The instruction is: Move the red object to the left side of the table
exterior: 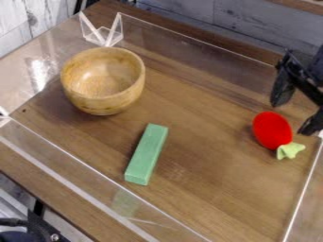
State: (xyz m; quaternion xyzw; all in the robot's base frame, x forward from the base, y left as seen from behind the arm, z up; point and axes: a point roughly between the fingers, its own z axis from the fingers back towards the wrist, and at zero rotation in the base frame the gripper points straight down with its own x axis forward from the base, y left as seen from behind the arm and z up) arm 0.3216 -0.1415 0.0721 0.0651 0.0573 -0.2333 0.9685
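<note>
The red object (pixel 270 129), a small toy strawberry, lies on its side on the right part of the table (pixel 209 104), its light green cap (pixel 292 150) pointing to the front right. My gripper (pixel 296 113) hangs just above and to the right of it at the frame's right edge. Its two dark fingers (pixel 281 92) stand spread apart, open, with nothing between them. The strawberry rests free on the wood, and I cannot tell whether a fingertip touches it.
A wooden bowl (pixel 102 79) sits at the back left. A long green block (pixel 147 153) lies near the front middle. A low clear plastic wall (pixel 76 184) rims the tabletop, and a clear folded piece (pixel 101 29) stands at the back left corner.
</note>
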